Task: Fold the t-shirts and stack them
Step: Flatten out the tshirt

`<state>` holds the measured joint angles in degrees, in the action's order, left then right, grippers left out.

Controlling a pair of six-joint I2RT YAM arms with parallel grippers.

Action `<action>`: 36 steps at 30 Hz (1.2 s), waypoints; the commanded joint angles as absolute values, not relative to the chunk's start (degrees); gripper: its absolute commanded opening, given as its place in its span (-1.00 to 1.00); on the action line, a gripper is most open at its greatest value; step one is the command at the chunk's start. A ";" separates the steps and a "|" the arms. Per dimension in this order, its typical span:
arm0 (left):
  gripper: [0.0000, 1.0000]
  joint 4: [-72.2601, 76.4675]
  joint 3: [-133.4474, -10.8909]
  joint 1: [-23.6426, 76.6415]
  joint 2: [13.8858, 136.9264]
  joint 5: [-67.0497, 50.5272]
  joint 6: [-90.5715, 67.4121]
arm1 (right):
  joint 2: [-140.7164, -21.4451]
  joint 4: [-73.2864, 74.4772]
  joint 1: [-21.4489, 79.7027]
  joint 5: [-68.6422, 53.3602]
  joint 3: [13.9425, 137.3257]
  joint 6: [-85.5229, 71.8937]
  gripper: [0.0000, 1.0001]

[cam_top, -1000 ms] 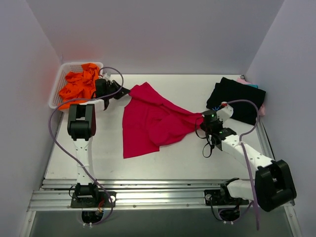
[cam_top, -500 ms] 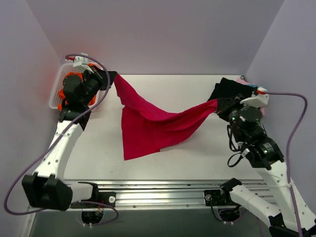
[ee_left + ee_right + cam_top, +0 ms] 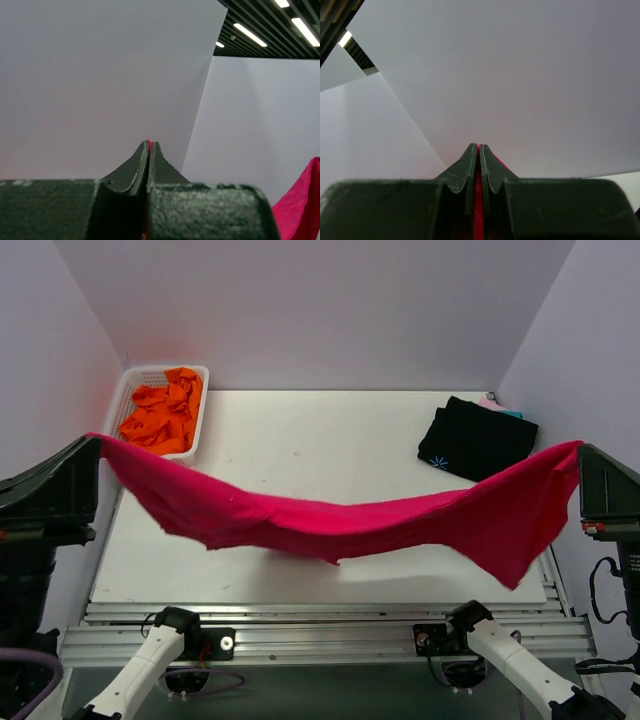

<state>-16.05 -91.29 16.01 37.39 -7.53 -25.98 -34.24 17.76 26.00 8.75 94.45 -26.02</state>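
Left gripper [image 3: 149, 146]: pinched tight on one end of the large crimson cloth t-shirt [image 3: 330, 525].
Right gripper [image 3: 478, 148]: clamped on the other end; the shirt sags between both grippers, above the white tabletop [image 3: 330, 430].
Folded black t-shirt [image 3: 485, 440]: beyond the right gripper, bearing a small blue starburst mark [image 3: 436, 460].

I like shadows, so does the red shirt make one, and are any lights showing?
Top view: the red t-shirt throws a faint grey shadow on the table under its sag. Left wrist view: bright ceiling strip lights show top right. Right wrist view: one lamp peeks in top left.
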 commanded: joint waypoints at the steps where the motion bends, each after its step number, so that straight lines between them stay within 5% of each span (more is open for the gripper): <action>1: -0.95 -21.88 -94.38 15.21 39.80 -3.45 -24.09 | -39.63 17.05 27.15 10.09 96.49 -23.03 -1.00; 12: -0.95 -13.11 -81.94 14.85 57.55 2.99 -23.55 | -63.70 15.04 32.28 40.24 90.19 -19.60 -1.00; 18: -0.95 1.47 -76.64 9.15 77.57 -2.35 -26.45 | -81.27 2.30 14.52 22.77 79.21 -25.40 -1.00; 21: -0.95 5.54 -81.98 6.95 94.87 -4.39 -26.19 | -94.71 -3.77 10.99 21.27 80.49 -26.37 -1.00; 25: -0.88 1.70 -108.34 4.31 126.37 -9.55 -27.33 | -115.44 -3.45 7.48 20.48 94.14 -28.30 -1.00; 26: -0.14 -1.46 -115.42 3.96 131.96 -10.28 -27.68 | -124.28 -1.60 6.43 19.96 99.09 -28.39 -0.11; 27: 0.15 -9.76 -122.45 3.87 136.36 -9.94 -28.47 | -128.54 1.46 5.98 20.56 104.62 -29.61 0.41; 28: 0.43 -12.89 -129.65 3.95 143.89 -8.89 -28.82 | -132.33 8.19 5.72 21.00 115.90 -29.97 0.61; 29: 0.78 -15.53 -140.34 4.04 146.49 -8.96 -29.18 | -137.15 10.35 5.54 22.40 120.37 -30.06 0.76; 30: 0.90 -16.77 -143.32 4.04 147.82 -9.14 -29.88 | -138.41 11.42 5.54 22.76 123.46 -29.97 0.78; 36: 0.88 -3.09 -128.81 4.48 135.55 -6.77 -29.36 | -128.60 5.98 8.34 28.20 117.26 -28.57 0.85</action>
